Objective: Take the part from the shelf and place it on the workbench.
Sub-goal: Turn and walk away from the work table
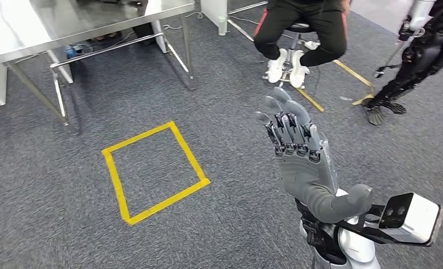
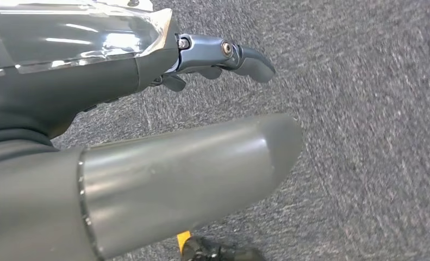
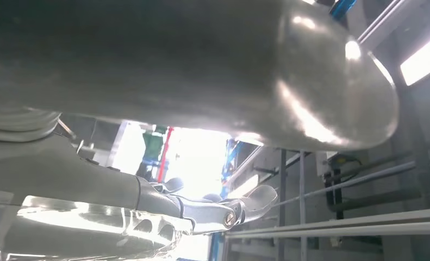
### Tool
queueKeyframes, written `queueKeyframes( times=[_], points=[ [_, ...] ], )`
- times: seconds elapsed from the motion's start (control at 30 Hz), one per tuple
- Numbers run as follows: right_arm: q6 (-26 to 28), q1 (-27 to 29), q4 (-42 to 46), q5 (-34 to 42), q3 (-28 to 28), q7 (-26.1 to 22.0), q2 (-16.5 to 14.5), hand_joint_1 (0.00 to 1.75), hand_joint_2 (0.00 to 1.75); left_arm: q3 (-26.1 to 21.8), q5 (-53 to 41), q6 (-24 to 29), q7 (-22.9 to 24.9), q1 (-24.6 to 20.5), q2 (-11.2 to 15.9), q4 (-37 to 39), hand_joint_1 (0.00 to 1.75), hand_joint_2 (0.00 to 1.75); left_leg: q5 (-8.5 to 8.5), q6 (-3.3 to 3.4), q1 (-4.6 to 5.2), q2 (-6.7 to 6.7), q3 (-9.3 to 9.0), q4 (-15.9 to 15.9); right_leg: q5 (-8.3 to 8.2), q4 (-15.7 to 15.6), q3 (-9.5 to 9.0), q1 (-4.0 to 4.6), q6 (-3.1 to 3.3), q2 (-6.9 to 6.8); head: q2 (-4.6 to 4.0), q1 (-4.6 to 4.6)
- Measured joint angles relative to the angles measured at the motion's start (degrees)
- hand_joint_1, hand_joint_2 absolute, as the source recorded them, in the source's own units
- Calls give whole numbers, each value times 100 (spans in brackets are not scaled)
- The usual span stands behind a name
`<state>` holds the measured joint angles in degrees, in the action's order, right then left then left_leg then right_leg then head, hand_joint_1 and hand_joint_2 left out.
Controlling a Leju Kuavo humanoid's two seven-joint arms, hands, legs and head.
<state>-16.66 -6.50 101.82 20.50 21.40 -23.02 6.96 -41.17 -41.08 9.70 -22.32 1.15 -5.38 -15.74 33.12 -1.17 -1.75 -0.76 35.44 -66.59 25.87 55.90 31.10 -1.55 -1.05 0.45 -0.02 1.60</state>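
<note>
While head view shows tape square [image 1: 154, 172], wrist views none.

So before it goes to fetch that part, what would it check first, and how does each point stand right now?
1. Right hand free to grasp: ok, raised palm-up, fingers extended, holding nothing.
2. Left hand free: ok, it hangs over grey carpet with nothing in it.
3. Part and shelf located: cannot tell.
4. Steel workbench in reach: not ok, it stands far off to the front left.
5. Path ahead: not ok, a seated person on a stool is straight ahead.
6. Yellow tape square on the floor unobstructed: ok.
</note>
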Motion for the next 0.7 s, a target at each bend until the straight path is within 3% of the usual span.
queueKeyframes(
  times=[0.03,0.07,0.1,0.17,0.23,0.3,0.37,0.43,0.5,0.57,0.6,0.63,0.7],
  points=[
    [1,4,-2,-2,1,0,-1,0,0,0,0,-1,0,9,3,3,0,0,160,11,5,60,175,-378,-11,3,19,23,19,65,0,-4],
    [1,8,-5,-5,2,1,-2,0,0,-1,1,-1,0,15,5,9,0,0,216,25,7,85,286,-611,-20,8,34,44,32,134,0,-4],
    [1,10,-9,-10,3,2,-2,0,0,-1,1,-3,0,17,7,15,0,0,150,46,8,96,292,-623,-26,16,44,62,39,208,0,-4],
    [1,2,-13,-23,5,5,-7,0,0,-1,1,-9,0,14,13,28,0,0,-235,99,7,176,-12,-15,-28,42,49,77,41,353,0,-4],
    [0,-16,-13,-31,8,8,-15,0,0,-1,2,-16,-1,8,22,38,0,0,-487,142,4,387,-354,670,-31,80,76,105,18,485,0,-2],
    [0,-32,-14,-34,10,10,-22,0,0,-1,5,-18,-2,4,27,47,0,0,-503,162,28,465,-450,885,-56,97,134,107,-43,598,0,0],
    [0,-36,-14,-39,12,11,-23,0,0,-2,9,-18,-2,-6,28,50,0,0,-545,212,46,331,-451,920,-83,103,210,86,-117,655,0,0],
    [0,-50,-14,-42,14,11,-18,0,0,-4,10,-18,-4,-15,31,50,0,0,-594,290,36,182,-454,972,51,353,368,100,-142,405,0,19],
    [-1,-66,-15,-43,17,11,-16,0,0,-8,10,-17,-7,-6,37,57,0,0,-610,326,43,24,-442,990,388,1063,704,98,-121,91,0,41],
    [-4,-67,-20,-32,21,11,-15,0,0,-18,18,-15,-7,4,38,73,0,0,-612,329,55,-147,-427,988,628,1736,1009,69,-150,16,0,43],
    [-8,-67,-23,-19,25,11,-12,0,0,-23,22,-11,-8,3,37,81,0,0,-612,328,57,-227,-425,987,623,1788,1011,55,-194,-2,0,43],
    [-13,-69,-25,-5,28,11,-9,0,0,-26,27,-6,-9,-2,35,87,0,0,-610,323,55,-301,-429,987,534,1594,887,41,-252,-33,0,43],
    [-20,-88,-25,23,38,11,-3,0,0,-28,33,11,-10,-12,33,96,0,0,-596,294,62,-425,-453,983,260,744,404,32,-341,-261,0,47]
  ],
)
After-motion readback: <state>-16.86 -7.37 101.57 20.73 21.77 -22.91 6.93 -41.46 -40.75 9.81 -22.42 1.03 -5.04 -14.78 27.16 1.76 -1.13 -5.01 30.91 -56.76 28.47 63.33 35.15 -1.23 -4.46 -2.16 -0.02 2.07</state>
